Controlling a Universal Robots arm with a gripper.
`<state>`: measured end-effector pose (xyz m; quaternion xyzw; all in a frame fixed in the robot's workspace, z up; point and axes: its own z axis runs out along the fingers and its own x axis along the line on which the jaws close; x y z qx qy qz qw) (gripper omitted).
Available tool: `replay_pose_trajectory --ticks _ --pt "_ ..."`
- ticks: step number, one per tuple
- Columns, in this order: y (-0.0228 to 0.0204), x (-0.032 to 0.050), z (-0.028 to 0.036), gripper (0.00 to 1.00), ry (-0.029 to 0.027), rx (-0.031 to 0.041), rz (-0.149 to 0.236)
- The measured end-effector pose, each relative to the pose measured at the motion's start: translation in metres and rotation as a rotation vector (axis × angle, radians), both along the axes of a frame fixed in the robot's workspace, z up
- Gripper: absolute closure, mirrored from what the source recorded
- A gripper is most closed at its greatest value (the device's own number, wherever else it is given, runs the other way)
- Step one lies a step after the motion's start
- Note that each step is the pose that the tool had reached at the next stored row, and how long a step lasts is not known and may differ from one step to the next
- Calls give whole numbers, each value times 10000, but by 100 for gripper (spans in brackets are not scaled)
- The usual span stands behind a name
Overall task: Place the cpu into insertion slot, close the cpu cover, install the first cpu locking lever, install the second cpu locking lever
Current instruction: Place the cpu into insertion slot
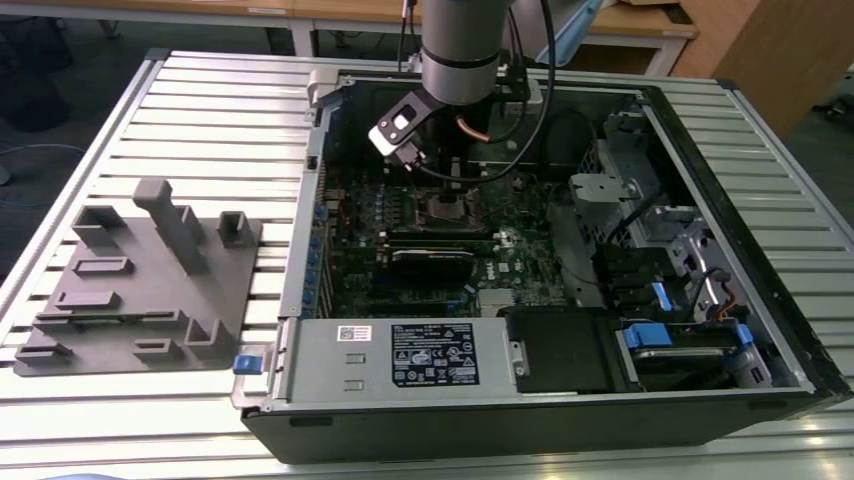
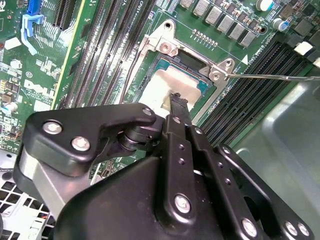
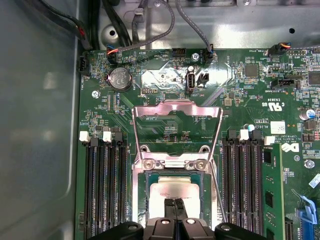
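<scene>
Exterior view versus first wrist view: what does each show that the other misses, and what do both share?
Exterior view's own: the grey plastic fixture block on the slatted metal table. First wrist view's own: the thin silvery cpu cover swung open, the round coin battery. Shared: the square silver-rimmed insertion slot under the black gripper.

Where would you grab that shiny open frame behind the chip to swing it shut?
Probably by the free end bar of the cpu cover, farthest from its hinge at the insertion slot, coming from above. The thin plate stands tilted open, and that bar gives most leverage.
</scene>
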<state>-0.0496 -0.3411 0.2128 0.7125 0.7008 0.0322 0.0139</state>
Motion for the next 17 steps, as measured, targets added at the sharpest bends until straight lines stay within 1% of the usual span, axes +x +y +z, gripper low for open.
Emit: replay_pose_trajectory --ticks 17 --pt "0 0 -13 89 1 -7 -17"
